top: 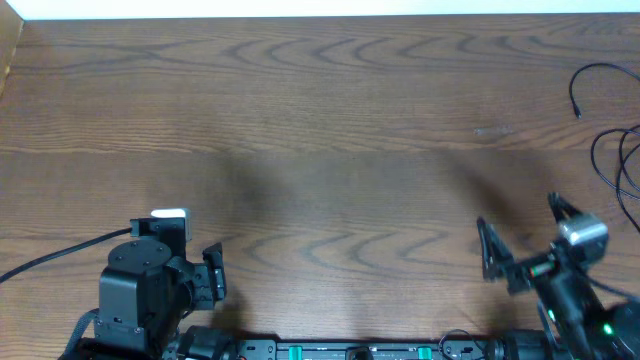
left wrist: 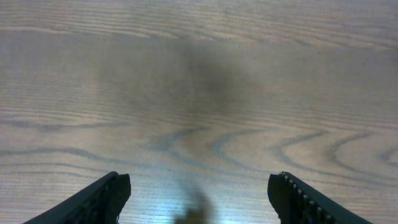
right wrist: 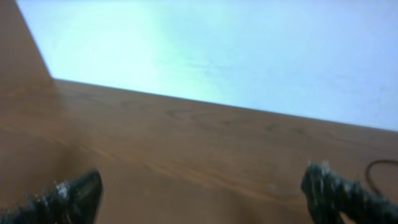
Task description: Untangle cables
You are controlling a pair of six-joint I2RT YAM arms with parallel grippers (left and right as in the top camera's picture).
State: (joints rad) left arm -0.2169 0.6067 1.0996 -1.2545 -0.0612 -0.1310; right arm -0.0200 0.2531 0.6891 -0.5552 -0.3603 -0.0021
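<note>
My left arm (top: 135, 290), boxy matte-black housing, white block (top: 168, 214) on top, thick black cable (top: 50, 260) attached, my right arm (top: 575, 295), black, silver collar (top: 582, 232), green light (top: 605, 328), left end effector (left wrist: 199, 183) and right end effector (right wrist: 202, 180), black ridged fingers (left wrist: 298, 196).

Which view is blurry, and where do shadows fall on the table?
Right wrist view: soft and smeared throughout, the right pincer looks fuzzy, and the background is washed out pale. Left wrist view: the table grain is crisp, with one dark soft-edged shadow patch near the centre. Overhead view: sharp, with faint broad shadows across mid-table.
</note>
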